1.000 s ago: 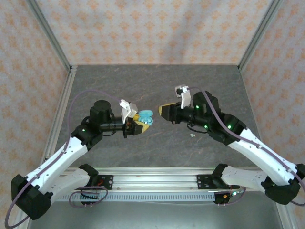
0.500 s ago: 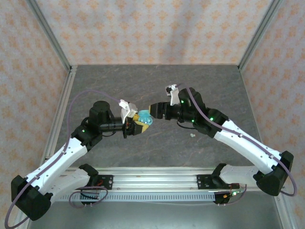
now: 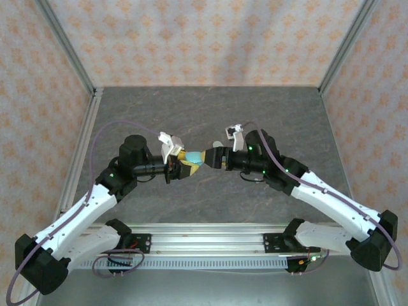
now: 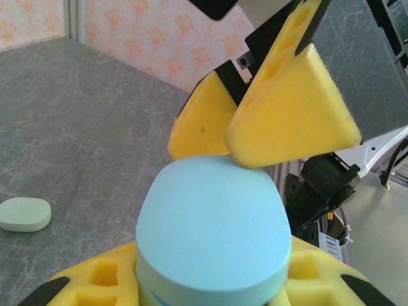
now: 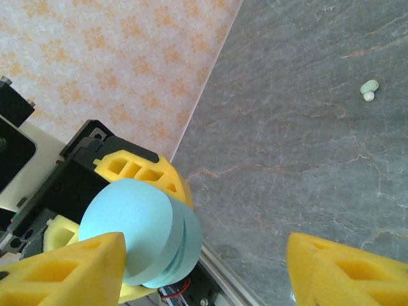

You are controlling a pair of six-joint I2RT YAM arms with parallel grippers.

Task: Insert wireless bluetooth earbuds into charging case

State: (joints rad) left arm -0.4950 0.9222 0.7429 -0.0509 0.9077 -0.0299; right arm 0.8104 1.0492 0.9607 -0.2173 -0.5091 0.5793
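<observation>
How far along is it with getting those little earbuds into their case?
Well along. Done: the left fingers grip the blue case, lifted off the table. In hand: the right fingers stand open at the case, having just pushed its lid shut. Left: an earbud lies loose on the table.

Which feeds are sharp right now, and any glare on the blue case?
Top view: evenly lit, no glare, though the blue case is tiny there. Left wrist view: the case is sharp and matte, the left hand's pads at the bottom edge soft. Right wrist view: the right hand's pads at the bottom are blurred; the earbud on the table is small but clear.
</observation>
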